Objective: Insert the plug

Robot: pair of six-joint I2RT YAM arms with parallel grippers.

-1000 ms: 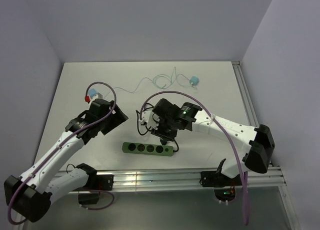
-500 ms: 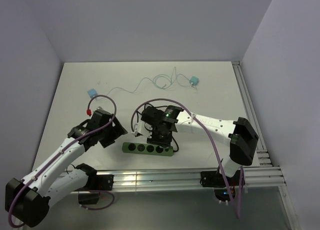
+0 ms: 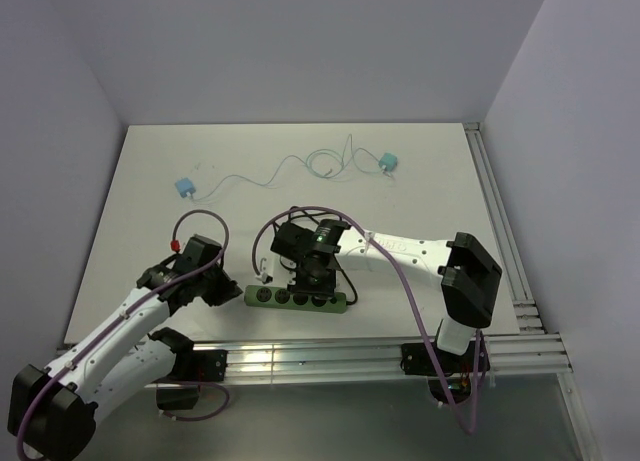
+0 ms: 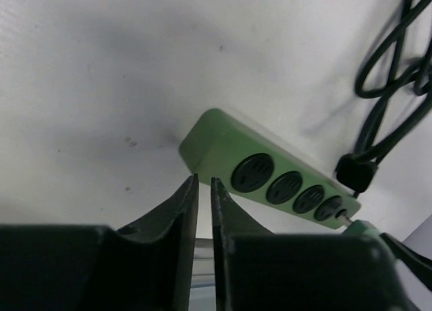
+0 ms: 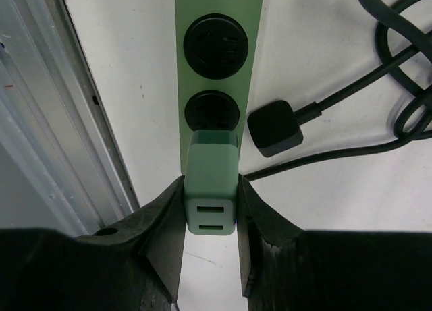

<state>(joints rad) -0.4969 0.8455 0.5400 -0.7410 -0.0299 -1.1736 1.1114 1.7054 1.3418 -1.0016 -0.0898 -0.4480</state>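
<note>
The strip (image 3: 296,298) lies on the white worktop (image 3: 430,196) near its front edge, long side along the rail, four round sockets facing up.

The right pincer (image 3: 308,279) hangs over the strip's right half. In the right wrist view this pincer (image 5: 210,196) is clamped on the plug (image 5: 211,166), a pale green block, one finger on each side, its two slots facing the camera. The plug sits over the end of the strip (image 5: 216,83), its far edge overlapping the rim of the nearest visible socket. From the left wrist view the plug (image 4: 368,229) is at the strip's far end by the last socket, with a small bit of metal showing between the two; I cannot tell how deep it sits.

The left pincer (image 3: 230,291) is low, just beside the strip's left end. Its fingers (image 4: 182,203) are nearly together with only a thin slit between them, nothing in it, and they point at the strip's (image 4: 216,139) rounded corner without touching.

A black cable (image 5: 378,88) loops on the worktop beside the strip, and a black square plug head (image 5: 273,127) lies just beside the strip's edge.
</note>
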